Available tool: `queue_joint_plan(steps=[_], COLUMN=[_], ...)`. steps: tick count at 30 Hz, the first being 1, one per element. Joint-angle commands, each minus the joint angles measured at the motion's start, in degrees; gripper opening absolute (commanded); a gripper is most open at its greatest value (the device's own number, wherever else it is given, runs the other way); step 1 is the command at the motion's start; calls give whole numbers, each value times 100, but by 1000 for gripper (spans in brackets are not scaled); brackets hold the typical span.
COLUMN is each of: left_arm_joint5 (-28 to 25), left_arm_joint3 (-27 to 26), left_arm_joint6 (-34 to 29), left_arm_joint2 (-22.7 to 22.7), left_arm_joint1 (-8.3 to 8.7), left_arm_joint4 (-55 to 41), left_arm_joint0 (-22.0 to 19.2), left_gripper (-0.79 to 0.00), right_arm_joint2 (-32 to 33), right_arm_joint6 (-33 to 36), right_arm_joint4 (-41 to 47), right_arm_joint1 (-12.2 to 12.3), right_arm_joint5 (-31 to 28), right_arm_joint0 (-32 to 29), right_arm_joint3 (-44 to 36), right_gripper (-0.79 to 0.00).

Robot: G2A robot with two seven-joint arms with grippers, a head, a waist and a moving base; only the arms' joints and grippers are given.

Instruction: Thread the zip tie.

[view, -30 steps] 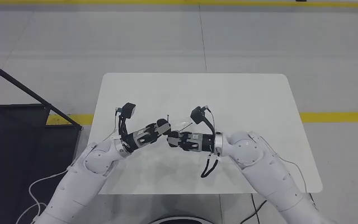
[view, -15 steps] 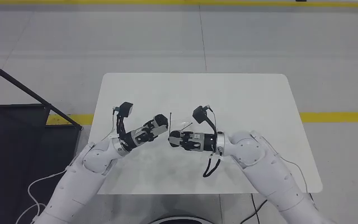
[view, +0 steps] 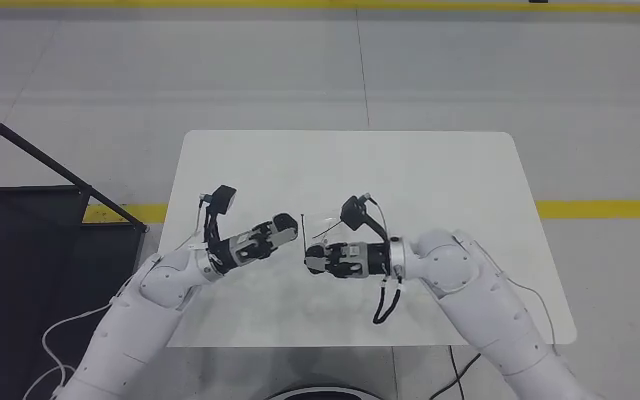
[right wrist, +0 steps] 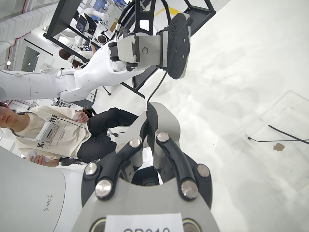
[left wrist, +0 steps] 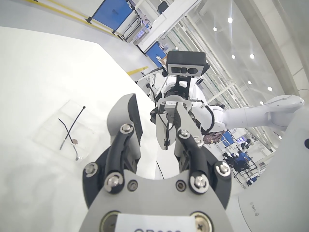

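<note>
A thin black zip tie (right wrist: 157,88) is pinched in my right gripper (right wrist: 149,112), which is shut on it. The free length curves away to the black pad of my left gripper (right wrist: 178,47). In the left wrist view the left gripper (left wrist: 155,112) stands open, its fingers (left wrist: 131,119) wide apart. The right gripper (left wrist: 166,121) sits beyond that gap with the zip tie (left wrist: 167,131) sticking out from it. From above, the left gripper (view: 285,232) and the right gripper (view: 315,260) face each other over the table's middle. The zip tie (view: 303,228) sticks up between them.
A clear flat tray (left wrist: 67,131) holding spare black zip ties (left wrist: 72,124) lies on the white table (view: 450,180) just behind the grippers. The tray (right wrist: 284,136) also lies beside the right gripper. Bare tabletop spreads to the right and far side.
The two grippers stood almost touching a second ago. The left one has drawn back a little and the right one has dropped toward the near edge, so the gap is wider.
</note>
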Motion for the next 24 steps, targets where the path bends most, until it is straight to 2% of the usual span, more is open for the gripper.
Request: queue_joint_plan(steps=[1, 4, 10, 16, 19, 24], left_arm_joint5=[17, 36, 50, 47, 53, 77], left_arm_joint3=[22, 54, 110, 147, 159, 176], left_arm_joint6=[-36, -83, -107, -157, -201, -258], left_arm_joint2=[52, 124, 206, 238, 252, 262], left_arm_joint1=[-11, -27, -51, -60, -63, -65], left_arm_joint4=[-5, -6, -20, -54, -82, -129], left_arm_joint0=[-35, -87, -154, -179, -189, -205], left_gripper=[-428, -425, -477, -493, -536, -529], right_arm_joint2=[-9, -19, -42, -52, -60, -74], right_arm_joint6=[34, 64, 81, 63, 60, 41], right_arm_joint4=[-39, -91, -125, -139, -140, -133], right_arm_joint1=[4, 9, 11, 10, 8, 4], right_arm_joint5=[1, 6, 55, 86, 108, 121], right_arm_joint0=[-2, -1, 6, 16, 31, 44], right_arm_joint3=[-24, -60, -72, -74, -63, -44], right_gripper=[-785, -785, -785, -785, -785, -785])
